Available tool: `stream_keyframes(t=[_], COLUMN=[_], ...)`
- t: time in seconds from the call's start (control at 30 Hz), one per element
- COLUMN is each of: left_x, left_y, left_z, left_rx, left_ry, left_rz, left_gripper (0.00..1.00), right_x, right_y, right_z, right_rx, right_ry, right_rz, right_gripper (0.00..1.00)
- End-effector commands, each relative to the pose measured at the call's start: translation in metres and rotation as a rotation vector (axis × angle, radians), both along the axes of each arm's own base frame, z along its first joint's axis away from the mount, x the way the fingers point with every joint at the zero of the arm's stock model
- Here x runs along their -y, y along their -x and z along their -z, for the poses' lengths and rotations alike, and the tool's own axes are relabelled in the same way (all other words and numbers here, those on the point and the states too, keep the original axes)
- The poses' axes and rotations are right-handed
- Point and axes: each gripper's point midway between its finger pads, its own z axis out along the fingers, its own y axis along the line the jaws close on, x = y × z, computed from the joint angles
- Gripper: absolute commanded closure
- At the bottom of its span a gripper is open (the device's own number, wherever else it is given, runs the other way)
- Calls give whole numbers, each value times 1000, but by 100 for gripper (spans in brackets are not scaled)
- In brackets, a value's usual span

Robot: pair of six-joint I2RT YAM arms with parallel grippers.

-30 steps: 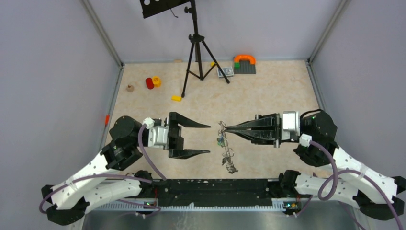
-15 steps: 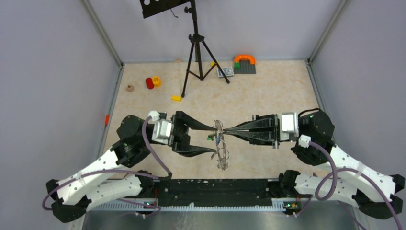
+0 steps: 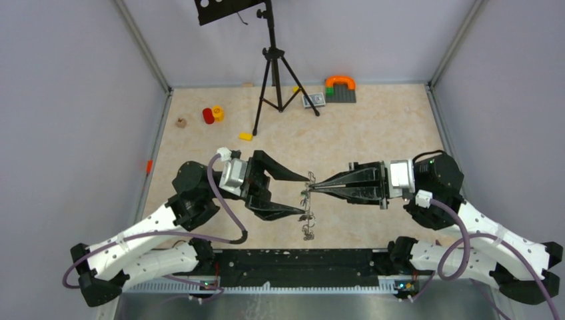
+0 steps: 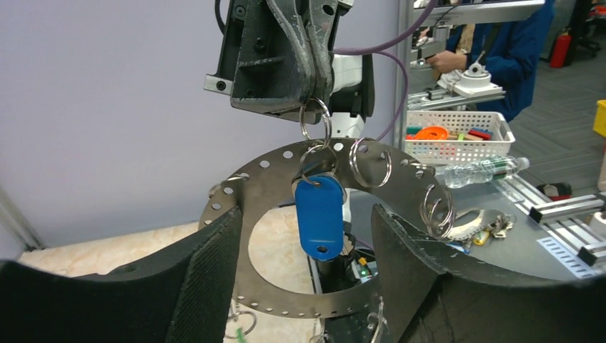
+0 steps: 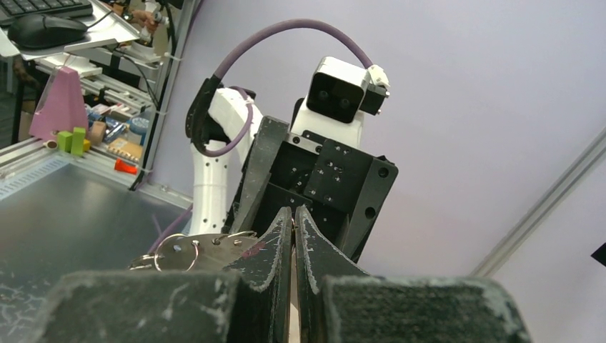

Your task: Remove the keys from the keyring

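Fingers of right gripper (image 3: 311, 189) clamp a split ring (image 4: 315, 123) so the keyring (image 4: 261, 182) hangs upright, blue-tagged key (image 4: 319, 216) dangling, between left gripper's (image 3: 298, 195) spread fingers, likely staging a grab.

Your top view looks steeply down from behind the near edge of the beige tabletop (image 3: 380, 127). Wrist views face each other, close in; all three share the flat grey perforated metal ring (image 4: 264, 179).

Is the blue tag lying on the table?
No, the blue tag hangs from the keyring, lifted by the right gripper pinching a small ring.
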Motion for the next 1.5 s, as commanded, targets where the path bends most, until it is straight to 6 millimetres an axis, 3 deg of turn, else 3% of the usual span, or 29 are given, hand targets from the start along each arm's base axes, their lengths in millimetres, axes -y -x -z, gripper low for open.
stream_keyframes(t=[0.0, 0.43, 0.63, 0.77, 0.93, 1.07, 1.33, 1.47], left_x=[-3, 2, 6, 6, 2, -2, -7, -9], left_y=[11, 11, 10, 9, 12, 12, -4, -12], left_z=[-13, -12, -13, -12, -10, -4, 7, 11], left_rx=[2, -18, -35, -39, -17, 40, 154, 202], left_ry=[58, 42, 43, 40, 40, 19, -74, -149], left_rz=[61, 85, 97, 97, 91, 64, -65, -112], left_gripper=[31, 39, 57, 78, 95, 100, 100, 100], right_x=[5, 3, 3, 3, 6, 11, 14, 10], right_y=[5, 3, 3, 2, 0, -1, -5, -19], right_z=[-14, -9, -8, -6, -6, -6, 0, 5], right_rx=[40, 37, 33, 31, 38, 42, 27, -75], right_ry=[-50, -41, -40, -37, -33, -26, -9, 2], right_rz=[-8, -6, -8, 0, 25, 51, 84, 130], right_gripper=[100, 100, 100, 100, 100, 100, 100, 100])
